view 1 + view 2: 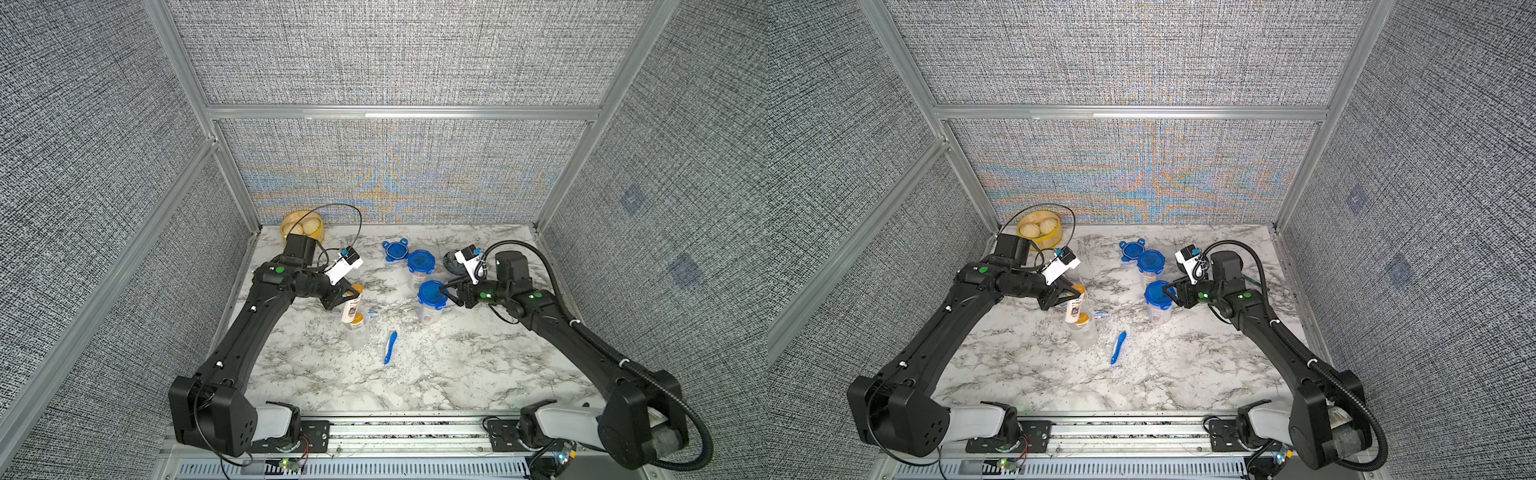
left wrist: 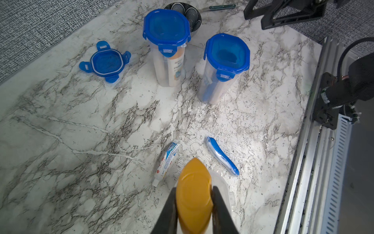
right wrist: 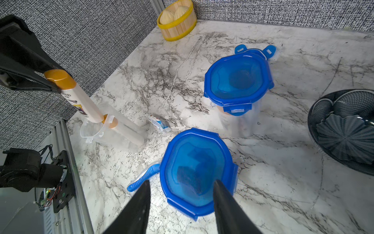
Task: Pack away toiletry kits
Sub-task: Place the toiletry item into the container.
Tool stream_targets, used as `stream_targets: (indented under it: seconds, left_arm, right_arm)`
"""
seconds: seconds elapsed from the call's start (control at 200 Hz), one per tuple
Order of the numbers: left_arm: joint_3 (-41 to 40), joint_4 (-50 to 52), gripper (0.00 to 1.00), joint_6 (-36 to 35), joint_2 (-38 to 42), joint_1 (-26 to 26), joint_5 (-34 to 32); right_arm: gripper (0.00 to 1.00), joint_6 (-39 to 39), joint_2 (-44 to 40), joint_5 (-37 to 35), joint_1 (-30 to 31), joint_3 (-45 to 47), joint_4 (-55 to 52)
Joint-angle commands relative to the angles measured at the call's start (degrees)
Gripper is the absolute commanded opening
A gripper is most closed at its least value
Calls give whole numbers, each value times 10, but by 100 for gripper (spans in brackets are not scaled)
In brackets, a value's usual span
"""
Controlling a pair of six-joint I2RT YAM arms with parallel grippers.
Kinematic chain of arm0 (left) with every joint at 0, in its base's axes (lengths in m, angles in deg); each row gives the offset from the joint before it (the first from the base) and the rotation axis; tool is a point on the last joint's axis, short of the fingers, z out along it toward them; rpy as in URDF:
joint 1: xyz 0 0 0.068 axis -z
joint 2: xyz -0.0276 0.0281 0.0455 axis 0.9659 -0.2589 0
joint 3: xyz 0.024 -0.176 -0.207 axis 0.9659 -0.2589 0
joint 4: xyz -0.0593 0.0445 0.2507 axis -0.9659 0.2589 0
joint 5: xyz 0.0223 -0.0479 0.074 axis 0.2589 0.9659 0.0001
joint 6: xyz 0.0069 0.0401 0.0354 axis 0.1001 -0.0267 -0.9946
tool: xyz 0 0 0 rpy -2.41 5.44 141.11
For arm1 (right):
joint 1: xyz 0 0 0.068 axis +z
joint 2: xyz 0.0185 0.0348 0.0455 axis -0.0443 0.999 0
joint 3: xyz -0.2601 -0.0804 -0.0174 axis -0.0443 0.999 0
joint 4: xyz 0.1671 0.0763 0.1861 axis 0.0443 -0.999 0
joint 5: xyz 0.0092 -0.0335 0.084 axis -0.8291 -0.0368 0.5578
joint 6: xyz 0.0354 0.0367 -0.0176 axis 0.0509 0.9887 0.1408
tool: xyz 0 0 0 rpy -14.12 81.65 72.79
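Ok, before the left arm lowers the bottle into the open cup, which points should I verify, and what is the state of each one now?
1. Left tool shut on the bottle at its cap: ok.
2. Bottle's lower end at the open cup mouth: ok, though the bottle is tilted.
3. Room inside the open cup: cannot tell; a second orange cap shows at its mouth.
4. Toothpaste tube and toothbrush packed: not ok, both lie on the table.
5. Loose lid free for closing: ok.
6. Right tool away from the open cup: ok; it is open at the near closed cup.
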Motion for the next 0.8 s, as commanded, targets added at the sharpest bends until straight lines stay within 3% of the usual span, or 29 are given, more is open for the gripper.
stream_targets:
  seconds: [0.0, 0.255, 0.465, 0.796]
  left_arm:
    - [-34, -49, 0, 59, 28, -1, -16]
    - [-93, -129, 0, 134, 99, 4, -54]
    - [-131, -185, 0, 178, 142, 19, -128]
    - [-139, -192, 0, 173, 149, 83, -235]
  right_arm:
    - [52, 0, 3, 6, 1, 0, 5]
    - [52, -1, 3, 6, 0, 1, 5]
    - [52, 1, 7, 15, 0, 1, 7]
    - [52, 0, -2, 17, 0, 6, 8]
